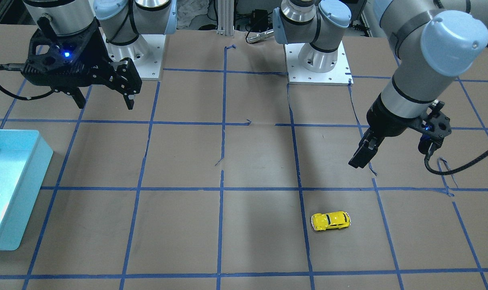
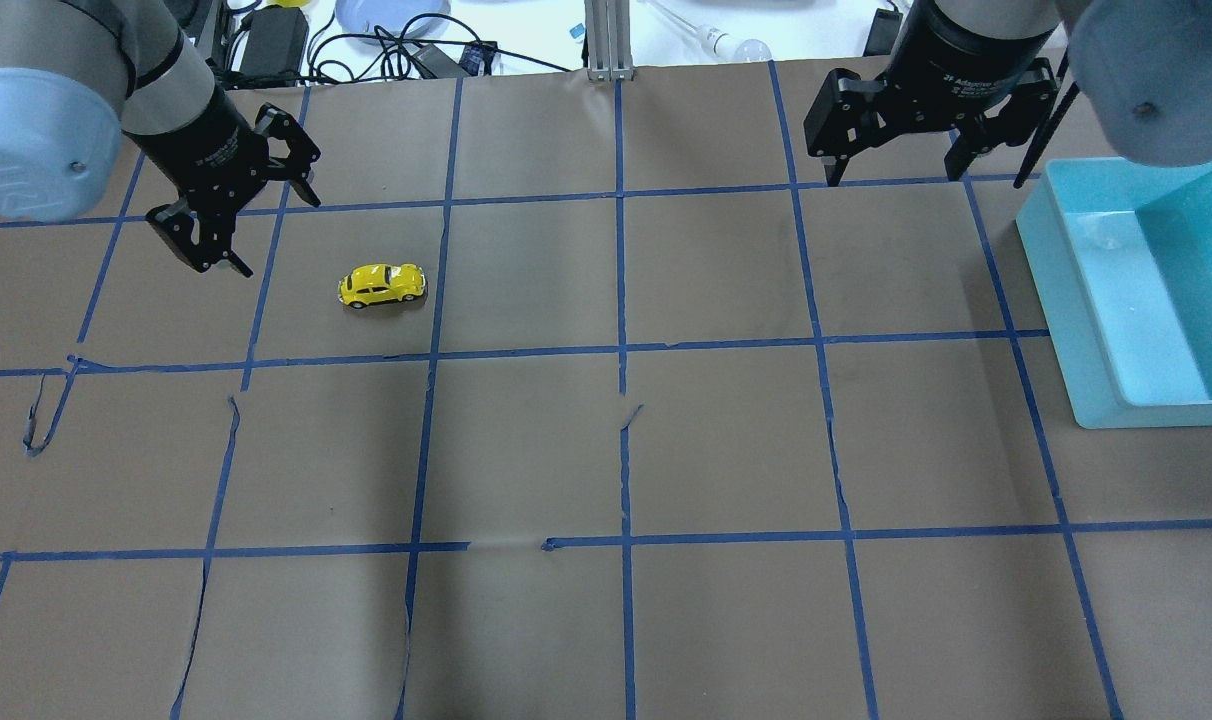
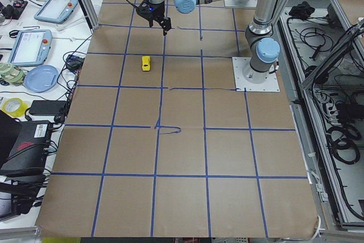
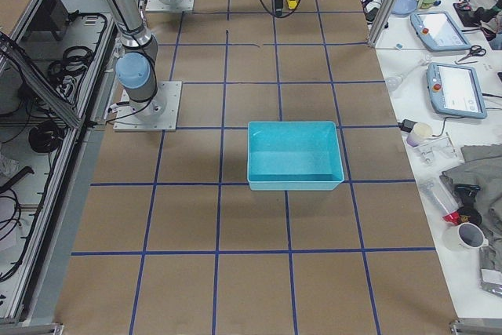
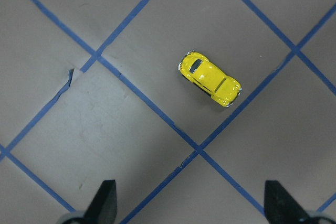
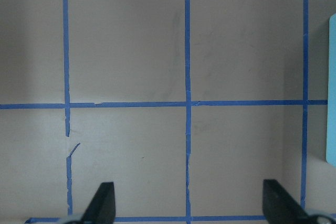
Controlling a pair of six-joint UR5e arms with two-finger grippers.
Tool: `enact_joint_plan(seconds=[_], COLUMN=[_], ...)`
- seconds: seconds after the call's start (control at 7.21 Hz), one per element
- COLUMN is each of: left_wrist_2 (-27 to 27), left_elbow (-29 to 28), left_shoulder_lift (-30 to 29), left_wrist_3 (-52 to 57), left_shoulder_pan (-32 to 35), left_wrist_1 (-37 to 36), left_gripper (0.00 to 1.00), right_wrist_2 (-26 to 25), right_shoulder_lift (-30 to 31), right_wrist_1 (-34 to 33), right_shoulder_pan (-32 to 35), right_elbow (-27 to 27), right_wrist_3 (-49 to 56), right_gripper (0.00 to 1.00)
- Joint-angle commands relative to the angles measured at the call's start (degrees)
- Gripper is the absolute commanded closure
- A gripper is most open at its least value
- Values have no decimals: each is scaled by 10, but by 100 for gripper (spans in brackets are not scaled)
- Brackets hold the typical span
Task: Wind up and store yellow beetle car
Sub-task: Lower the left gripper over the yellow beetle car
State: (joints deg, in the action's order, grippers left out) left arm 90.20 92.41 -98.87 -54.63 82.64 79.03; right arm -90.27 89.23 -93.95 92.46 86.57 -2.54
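The yellow beetle car (image 2: 382, 285) stands on its wheels on the brown paper table, on my left side; it also shows in the front view (image 1: 331, 220) and the left wrist view (image 5: 211, 78). My left gripper (image 2: 276, 235) is open and empty. It hangs above the table, apart from the car, to its left and a little nearer to my base; it also shows in the front view (image 1: 358, 159) and the left wrist view (image 5: 191, 205). My right gripper (image 2: 893, 178) is open and empty, high over the far right of the table (image 1: 106, 105), beside the bin.
A teal open bin (image 2: 1056, 300) sits on the table's right side (image 1: 22, 181) and looks empty (image 4: 294, 182). Blue tape lines divide the brown paper into squares. The arm bases (image 1: 318, 64) stand at my side of the table.
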Motion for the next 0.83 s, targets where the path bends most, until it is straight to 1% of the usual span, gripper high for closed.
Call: enact_joint_plan(seconds=[0.0, 0.14, 0.28, 0.42, 0.55, 0.69], left_wrist_2=[-7, -14, -43, -38, -36, -35], left_elbow=[13, 12, 13, 13, 12, 8], left_shoulder_lift=[-46, -67, -88, -110, -133, -153], left_wrist_3=[-183, -191, -196, -201, -206, -210], left_shoulder_pan=[0, 0, 0, 0, -2, -3], left_wrist_1=[-44, -49, -81, -132, -162, -166], left_gripper=[0, 0, 0, 0, 0, 0], right_wrist_2=[-1, 0, 0, 0, 0, 0], right_shoulder_lift=[0, 0, 0, 0, 0, 0], right_wrist_1=[0, 0, 0, 0, 0, 0], right_shoulder_pan=[0, 0, 0, 0, 0, 0], right_elbow=[0, 0, 0, 0, 1, 0], right_wrist_3=[0, 0, 0, 0, 0, 0], right_gripper=[0, 0, 0, 0, 0, 0])
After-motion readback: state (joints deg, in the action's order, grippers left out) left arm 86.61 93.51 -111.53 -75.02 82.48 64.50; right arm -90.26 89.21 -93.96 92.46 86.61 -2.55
